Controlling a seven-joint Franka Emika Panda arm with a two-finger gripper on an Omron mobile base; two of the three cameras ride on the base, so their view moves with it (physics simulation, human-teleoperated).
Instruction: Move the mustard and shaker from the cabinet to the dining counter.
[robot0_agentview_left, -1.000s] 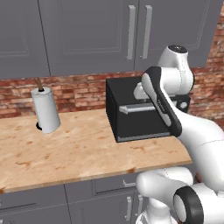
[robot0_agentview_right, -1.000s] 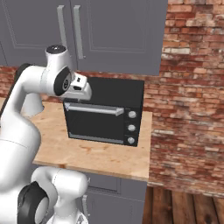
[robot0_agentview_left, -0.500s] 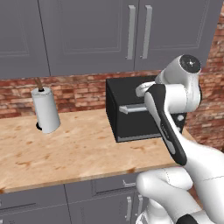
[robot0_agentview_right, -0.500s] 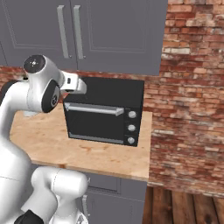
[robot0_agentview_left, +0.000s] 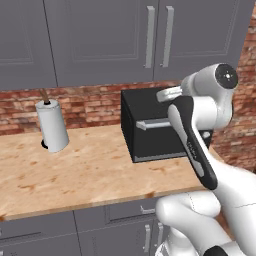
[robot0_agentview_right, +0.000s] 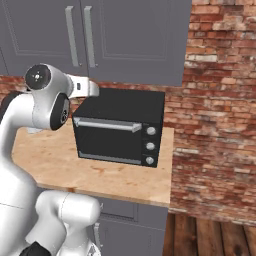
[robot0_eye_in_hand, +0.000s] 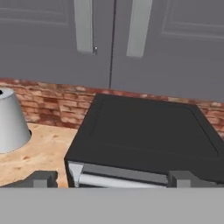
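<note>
the gripper (robot0_eye_in_hand: 112, 178) hangs in free air, its jaws spread wide and empty, one tip (robot0_eye_in_hand: 43, 178) to the left of the oven (robot0_eye_in_hand: 144, 135) just below them, the other in front of its handle. that oven is a matte black box with a silver bar handle, near the wood-grain counter (robot0_agentview_left: 75, 175) edge. the cabinet (robot0_eye_in_hand: 113, 39), grey, panelled, doors shut, rises ahead above a brick strip. a white paper roll (robot0_eye_in_hand: 11, 120) stands off to one side.

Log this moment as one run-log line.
phase: approaching cabinet | doors: closed | gripper: open, empty, above black oven | mustard, shaker: unseen
</note>
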